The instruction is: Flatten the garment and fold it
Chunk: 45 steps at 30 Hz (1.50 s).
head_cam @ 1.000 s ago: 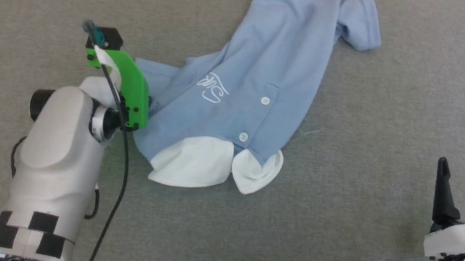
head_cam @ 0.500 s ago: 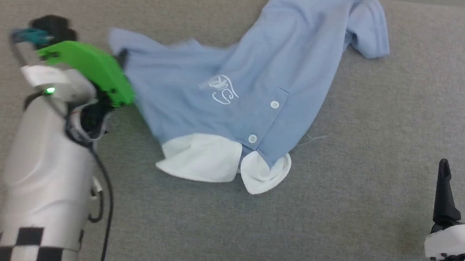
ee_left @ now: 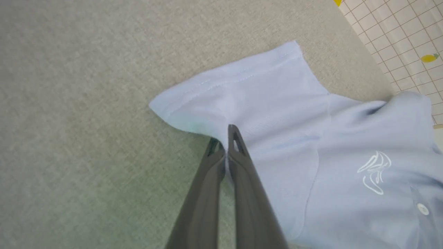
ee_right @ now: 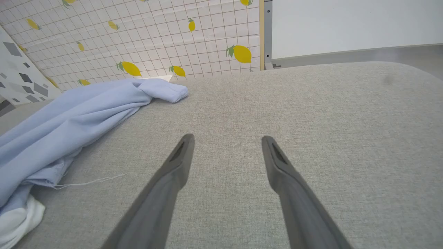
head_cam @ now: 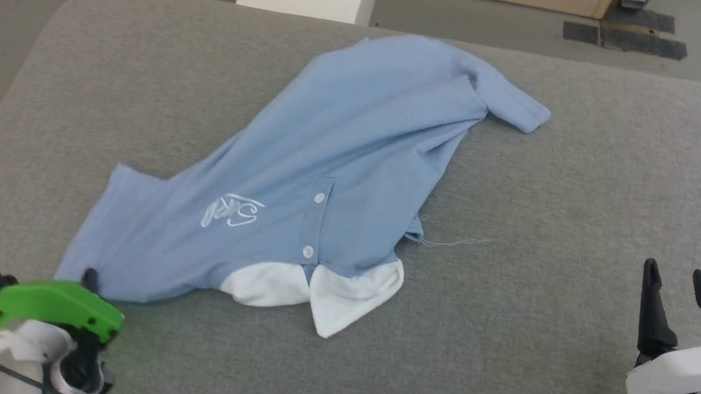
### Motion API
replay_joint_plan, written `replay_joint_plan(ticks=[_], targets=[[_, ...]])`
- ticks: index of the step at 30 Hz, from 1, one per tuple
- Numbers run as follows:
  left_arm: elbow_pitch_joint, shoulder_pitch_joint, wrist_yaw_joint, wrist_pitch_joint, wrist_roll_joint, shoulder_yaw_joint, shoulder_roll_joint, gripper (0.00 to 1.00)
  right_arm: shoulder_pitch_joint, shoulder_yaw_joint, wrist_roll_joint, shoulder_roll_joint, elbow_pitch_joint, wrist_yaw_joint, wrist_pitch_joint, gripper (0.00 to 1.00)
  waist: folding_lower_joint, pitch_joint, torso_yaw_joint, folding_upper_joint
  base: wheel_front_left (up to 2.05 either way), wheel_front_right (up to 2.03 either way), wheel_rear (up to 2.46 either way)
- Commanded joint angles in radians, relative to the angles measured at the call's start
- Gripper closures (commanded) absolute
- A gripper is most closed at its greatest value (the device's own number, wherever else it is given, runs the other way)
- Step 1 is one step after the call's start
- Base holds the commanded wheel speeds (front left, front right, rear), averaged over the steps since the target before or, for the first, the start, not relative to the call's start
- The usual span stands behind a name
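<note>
Across the table (head_cam: 534,340), from 8 toward 1 o'clock in the head view, lies the shirt (head_cam: 342,145), rumpled, chest side up. Its white collar (head_cam: 342,291) sits at the cloth's 6 o'clock edge. At 7 o'clock the left gripper (ee_left: 224,141) has its fingers pinched together on the edge of one sleeve (ee_left: 242,83), which is spread on the table. At 4 o'clock the right gripper (head_cam: 675,273) stands wide and empty over the table, well apart from the shirt.
</note>
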<state>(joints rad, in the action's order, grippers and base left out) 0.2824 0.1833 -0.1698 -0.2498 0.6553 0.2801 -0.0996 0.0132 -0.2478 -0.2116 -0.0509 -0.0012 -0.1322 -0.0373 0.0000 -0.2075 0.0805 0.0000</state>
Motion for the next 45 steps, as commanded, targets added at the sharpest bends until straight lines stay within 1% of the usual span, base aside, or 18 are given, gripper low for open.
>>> replay_joint_plan(ticks=[1,2,3,5,7,9,12,15,18,20,25,32,33,34,35,39,41,45], targets=[[-0.019,-0.011,-0.002,0.008,0.014,-0.002,0.013,0.95,-0.009,0.010,-0.004,0.001,0.007,0.002,-0.011,0.00,0.0000,0.022,0.026,0.0000,0.00,0.00,0.00],[-0.031,-0.013,0.004,0.016,0.022,-0.006,0.019,0.63,-0.010,0.016,-0.004,0.001,0.011,0.002,-0.021,0.00,0.0000,0.025,0.032,0.0000,0.00,0.00,0.00],[-0.048,-0.011,0.012,0.035,0.020,-0.014,0.023,0.00,-0.009,0.026,-0.003,0.000,0.012,0.002,-0.033,0.00,0.0000,0.028,0.037,0.0000,0.00,0.00,0.00],[-0.080,-0.002,0.034,0.081,-0.004,-0.033,0.021,0.00,0.001,0.054,-0.003,-0.006,0.015,0.002,-0.067,0.00,0.0000,0.030,0.043,0.0000,0.00,0.00,0.00],[-0.115,0.005,0.062,0.155,-0.068,-0.064,-0.007,0.00,0.026,0.092,-0.002,-0.016,0.020,0.002,-0.117,0.00,0.0000,0.027,0.045,0.0000,0.00,0.00,0.00],[-0.152,0.001,0.083,0.260,-0.152,-0.095,-0.036,0.00,0.067,0.156,0.000,-0.035,0.034,0.002,-0.186,0.00,0.0000,0.022,0.042,0.0000,0.00,0.00,0.00],[-0.191,-0.021,0.104,0.396,-0.255,-0.147,-0.054,0.00,0.156,0.277,0.001,-0.062,0.074,0.002,-0.303,0.00,0.0000,0.008,0.038,0.0000,0.00,0.00,0.00],[-0.184,-0.049,0.112,0.451,-0.303,-0.192,-0.042,0.00,0.251,0.390,0.011,-0.089,0.134,0.002,-0.402,0.00,0.0000,-0.010,0.044,0.0000,0.00,0.00,0.00],[-0.180,-0.068,0.109,0.478,-0.317,-0.218,-0.016,0.00,0.348,0.500,0.021,-0.105,0.207,0.002,-0.470,0.00,0.0000,-0.030,0.062,0.0000,0.00,0.00,0.00],[-0.175,-0.074,0.108,0.487,-0.317,-0.230,-0.003,0.00,0.397,0.551,0.009,-0.104,0.254,0.002,-0.486,0.00,0.0000,-0.042,0.075,0.0000,0.00,0.00,0.00],[-0.163,-0.069,0.103,0.499,-0.304,-0.247,0.019,0.00,0.480,0.639,-0.014,-0.099,0.356,0.002,-0.476,0.00,0.0000,-0.073,0.107,0.0000,0.00,0.00,0.00],[-0.149,-0.050,0.095,0.507,-0.301,-0.257,0.030,0.00,0.549,0.729,-0.028,-0.085,0.460,0.002,-0.376,0.00,0.0000,-0.098,0.123,0.0000,0.00,0.00,0.00],[-0.149,-0.049,0.094,0.507,-0.301,-0.257,0.031,0.00,0.554,0.732,-0.032,-0.084,0.471,0.002,-0.363,0.07,0.0000,-0.098,0.122,0.0000,0.00,0.00,0.00],[-0.149,-0.048,0.092,0.508,-0.302,-0.258,0.032,0.00,0.561,0.735,-0.035,-0.083,0.481,0.002,-0.343,0.79,0.0000,-0.099,0.121,0.0000,0.00,0.00,0.00],[-0.149,-0.047,0.091,0.508,-0.301,-0.260,0.033,0.00,0.566,0.735,-0.039,-0.084,0.488,0.002,-0.329,1.00,0.0000,-0.099,0.119,0.0000,0.00,0.00,0.00],[-0.144,-0.047,0.088,0.510,-0.302,-0.268,0.036,0.00,0.571,0.715,-0.072,-0.099,0.501,0.002,-0.282,1.00,0.0000,-0.082,0.105,0.0000,0.00,0.00,0.00],[-0.142,-0.050,0.087,0.510,-0.299,-0.268,0.037,0.00,0.560,0.690,-0.091,-0.119,0.485,0.002,-0.260,1.00,0.0000,-0.068,0.096,0.0000,0.00,0.00,0.00],[-0.144,-0.064,0.085,0.511,-0.296,-0.263,0.036,0.00,0.496,0.592,-0.122,-0.199,0.413,0.002,-0.247,1.00,0.0000,-0.036,0.071,0.0000,0.00,0.00,0.00]])
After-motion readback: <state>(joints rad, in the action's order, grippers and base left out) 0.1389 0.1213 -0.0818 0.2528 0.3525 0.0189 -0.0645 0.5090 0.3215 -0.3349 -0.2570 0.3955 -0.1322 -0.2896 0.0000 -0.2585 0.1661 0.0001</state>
